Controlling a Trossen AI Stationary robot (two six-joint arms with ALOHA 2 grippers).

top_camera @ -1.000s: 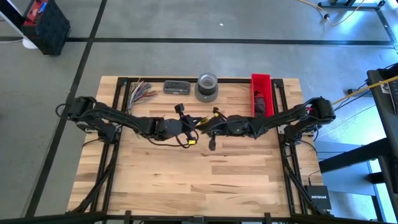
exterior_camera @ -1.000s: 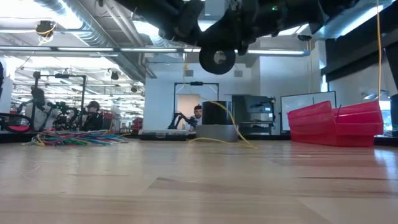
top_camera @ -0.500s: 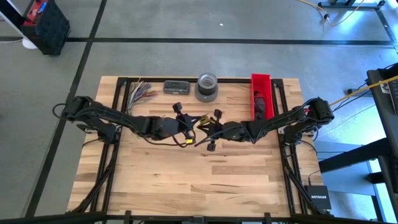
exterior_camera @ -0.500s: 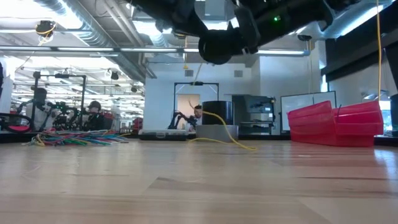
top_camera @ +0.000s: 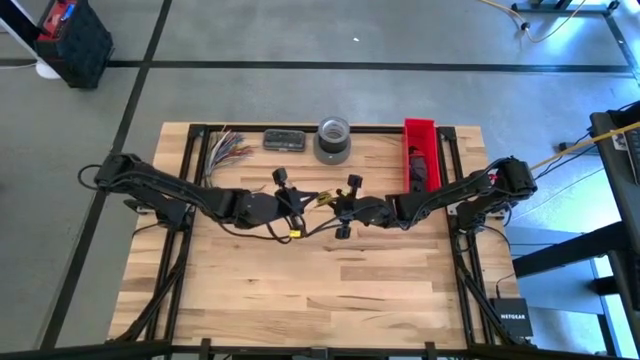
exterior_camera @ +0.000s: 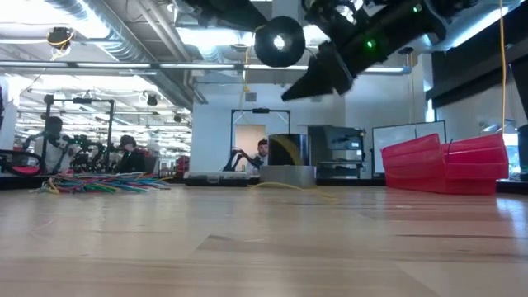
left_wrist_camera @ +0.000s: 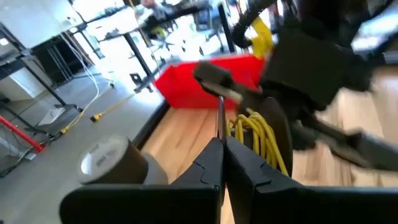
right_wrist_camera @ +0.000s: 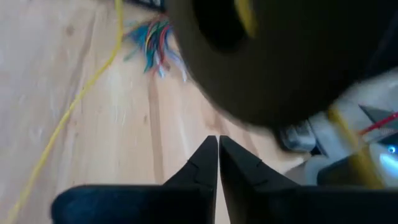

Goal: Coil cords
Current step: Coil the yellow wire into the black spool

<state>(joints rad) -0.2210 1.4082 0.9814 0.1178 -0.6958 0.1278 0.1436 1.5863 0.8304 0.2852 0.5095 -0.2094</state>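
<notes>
A round black bundle (exterior_camera: 279, 41) with a hole in its middle hangs high above the table between my two grippers. It also fills the right wrist view (right_wrist_camera: 280, 56). Yellow cord loops (left_wrist_camera: 252, 130) lie against it, and a thin yellow cord (right_wrist_camera: 81, 93) trails over the table. My left gripper (top_camera: 303, 203) is shut on the rim of the round black bundle at mid-table. My right gripper (top_camera: 335, 207) faces it closely, and its fingers (right_wrist_camera: 217, 149) are just opening. My left gripper pinches the thin rim between its two fingertips. The bundle juts from the tips toward my right gripper, clear of the table. Whether my right gripper has any cord between its barely open fingers, I cannot tell; none shows there.
A grey tape roll (top_camera: 333, 139) and a dark flat box (top_camera: 284, 140) stand at the far edge. A fan of multicoloured wires (top_camera: 228, 146) lies far left. A red bin (top_camera: 421, 150) stands far right. The near half of the table (top_camera: 320, 290) is bare wood.
The round black bundle has risen, as the low view shows. My right gripper has tipped to a slant. My left gripper has drawn back a little toward the table's left edge. The yellow cord still rises in front of the tape roll.
</notes>
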